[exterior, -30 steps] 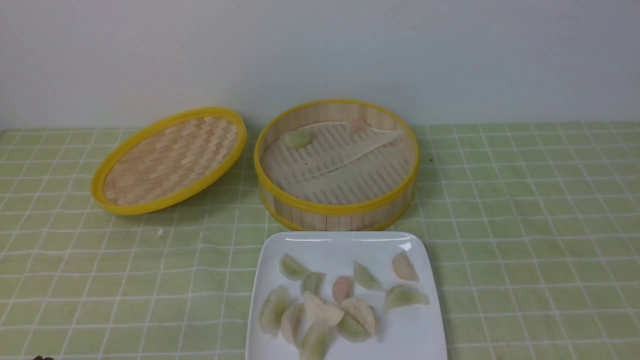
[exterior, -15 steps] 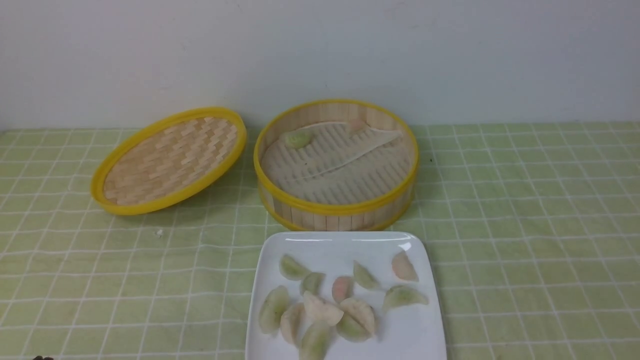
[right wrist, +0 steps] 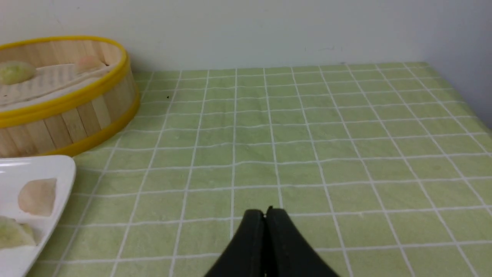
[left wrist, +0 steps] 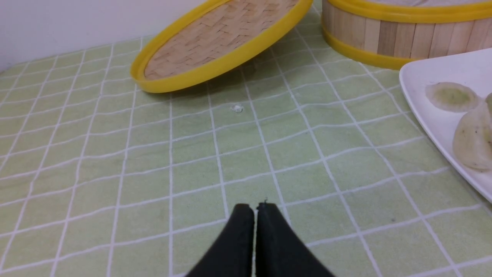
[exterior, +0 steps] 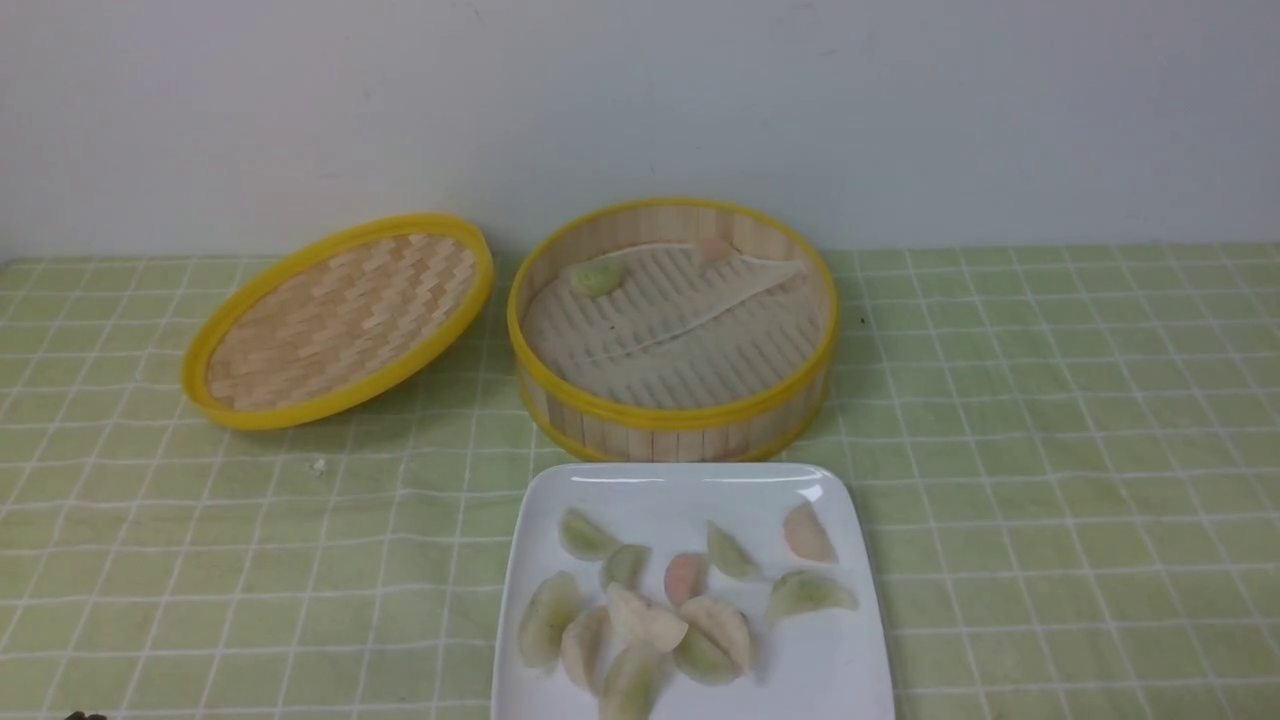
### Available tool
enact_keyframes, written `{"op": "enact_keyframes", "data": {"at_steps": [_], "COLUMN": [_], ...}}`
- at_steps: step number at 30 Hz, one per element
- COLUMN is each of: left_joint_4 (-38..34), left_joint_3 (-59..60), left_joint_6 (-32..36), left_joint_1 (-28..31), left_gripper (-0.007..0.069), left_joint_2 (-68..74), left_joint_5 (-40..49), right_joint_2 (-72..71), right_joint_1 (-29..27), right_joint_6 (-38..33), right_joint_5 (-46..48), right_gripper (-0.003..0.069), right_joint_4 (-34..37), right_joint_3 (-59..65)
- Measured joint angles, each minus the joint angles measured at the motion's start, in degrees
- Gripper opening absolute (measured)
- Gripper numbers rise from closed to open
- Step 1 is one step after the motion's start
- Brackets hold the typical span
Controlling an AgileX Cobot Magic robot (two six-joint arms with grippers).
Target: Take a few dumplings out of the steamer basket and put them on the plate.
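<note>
Shows, in the front view, thumb-sized, crescent-shaped dumplings with translucent green, whitish and pinkish skins (exterior: 548, 620) on the glossy white square plate with rounded corners (exterior: 820, 660), some apart, some overlapping. Shows also a pale green dumpling (exterior: 597, 278) and a pinkish dumpling (exterior: 712, 250) near the far wall of the deep round bamboo steamer basket with yellow rims (exterior: 660, 415), just beyond the plate. Includes a creased whitish liner (exterior: 700, 350) over the slatted floor, and a shallow woven bamboo lid with a yellow rim (exterior: 345, 320), tilted, to the left of the basket.

Shows the black left hand (left wrist: 255, 209) with fingertips together and nothing between them; likewise the black right hand (right wrist: 265, 213), both over the green, white-gridded cloth on the tabletop (exterior: 1050, 400).

Suggests light, soft, slightly slippery dumplings, with thin skins likely to tear or stick to the liner. Best to take hold gently across the plump middle, sparing the thin pointed ends, and to lift straight up, clear of the stiff basket wall. Appears well advanced, with many dumplings already on the plate; perhaps already enough for "a few". Calls, if continuing, for opening a hand above the basket.
</note>
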Motion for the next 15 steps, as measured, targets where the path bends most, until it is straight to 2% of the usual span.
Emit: {"op": "enact_keyframes", "data": {"at_steps": [15], "left_joint_4": [0.00], "left_joint_3": [0.00], "left_joint_6": [0.00], "left_joint_1": [0.00], "left_gripper": [-0.0006], "left_joint_2": [0.00], "left_joint_5": [0.00], "right_joint_2": [0.00], "right_joint_1": [0.00], "right_joint_6": [-0.45], "right_joint_5": [0.00], "right_gripper": [-0.0015], "right_joint_4": [0.00], "right_joint_3": [0.00]}}
